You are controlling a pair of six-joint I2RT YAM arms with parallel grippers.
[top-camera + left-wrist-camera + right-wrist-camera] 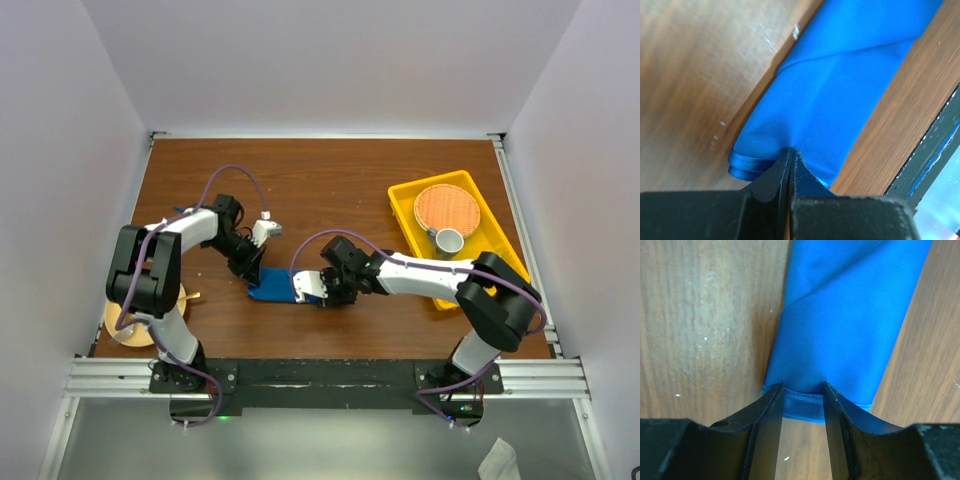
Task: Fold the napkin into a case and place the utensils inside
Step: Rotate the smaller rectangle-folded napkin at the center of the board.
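Blue cloth case (272, 288) lies flat on the tabletop (330, 180), left of the yellow tray (398, 212). The left end effector (789, 152), pressed together, meets the end farther from the tray. The right end effector (802, 387), spread, straddles the nearer end.

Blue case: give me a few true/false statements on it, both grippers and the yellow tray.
1. The left gripper is shut on an edge of the case. True.
2. The right gripper has its jaws pressed fully together. False: they stand apart, at the case's end.
3. The case lies in the yellow tray. False: it lies on the table, apart from the tray.
4. A cup sits in the yellow tray. True.
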